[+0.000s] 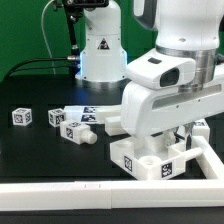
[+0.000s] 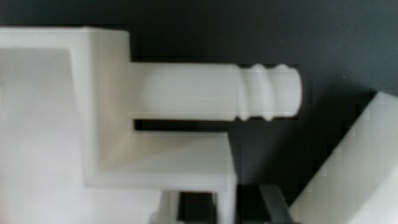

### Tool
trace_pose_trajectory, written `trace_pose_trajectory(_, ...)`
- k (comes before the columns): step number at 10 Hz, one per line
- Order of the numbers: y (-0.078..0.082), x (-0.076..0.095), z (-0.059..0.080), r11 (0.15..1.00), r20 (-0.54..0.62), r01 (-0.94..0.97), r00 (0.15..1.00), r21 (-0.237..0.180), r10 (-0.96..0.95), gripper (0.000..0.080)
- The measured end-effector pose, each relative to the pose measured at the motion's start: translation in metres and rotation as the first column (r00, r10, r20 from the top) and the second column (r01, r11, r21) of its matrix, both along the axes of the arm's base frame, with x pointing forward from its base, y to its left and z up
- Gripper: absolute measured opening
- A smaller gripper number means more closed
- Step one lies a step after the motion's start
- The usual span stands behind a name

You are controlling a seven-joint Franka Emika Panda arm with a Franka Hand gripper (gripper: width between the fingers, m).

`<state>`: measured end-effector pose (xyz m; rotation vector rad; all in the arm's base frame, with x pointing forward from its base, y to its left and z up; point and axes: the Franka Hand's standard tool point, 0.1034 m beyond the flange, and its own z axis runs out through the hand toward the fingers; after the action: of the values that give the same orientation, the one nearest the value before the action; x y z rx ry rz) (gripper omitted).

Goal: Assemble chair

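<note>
Nearest in the exterior view sits the white blocky plastic chair piece (image 1: 150, 160) with a black-and-white square tag on its side; take it as your landmark. Just beside it, on the exterior view's right, runs a raised white rail (image 1: 212, 160).

Directly above the chair piece hangs the gripper (image 1: 184, 138). Its fingers are closed on the piece's thin white wall, which is clamped between them. That reads to me as a grip rather than a nudge.
- If you push, press low on the flat body and go slowly, so the piece slides square to the rail instead of pivoting.
- Stay off the short white cylindrical peg with a ribbed tip (image 2: 222, 90), which sticks out sideways from the piece in the wrist view.
- If you mean to lift, keep the fingers closed as you go up.

The piece looks chunky and matt white, with what seem to be round sockets in its top.

Beyond it, toward the exterior view's left, lie two smaller white tagged blocks (image 1: 66, 123), apart from it and not yet joined. Further out stands a small lone tagged cube (image 1: 22, 117). Farthest behind the chair piece is the arm's white pedestal base (image 1: 100, 50).
</note>
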<state>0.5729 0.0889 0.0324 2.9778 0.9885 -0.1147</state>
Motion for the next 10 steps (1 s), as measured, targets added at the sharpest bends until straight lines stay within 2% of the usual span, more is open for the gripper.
trace_pose_trajectory(2,-0.017,-0.009,0.006,0.947,-0.116,-0.32,0.94,0.023,0.32,0.0029)
trace_pose_trajectory(3,-0.018,-0.01,0.005,0.87,-0.119,-0.489,0.862,0.059,0.492,0.0029)
trace_pose_trajectory(6,-0.024,-0.009,0.004,0.718,-0.11,-0.689,0.71,0.096,0.696,0.0029)
trace_pose_trajectory(7,-0.025,-0.009,0.003,0.696,-0.109,-0.711,0.687,0.099,0.718,0.0029)
trace_pose_trajectory(8,-0.022,-0.006,0.003,0.551,-0.08,-0.827,0.545,0.113,0.834,0.0029)
trace_pose_trajectory(9,-0.019,-0.005,0.001,0.428,-0.064,-0.893,0.423,0.143,0.904,0.0029)
trace_pose_trajectory(10,-0.026,-0.008,-0.001,0.37,-0.071,-0.911,0.363,0.183,0.929,0.0031)
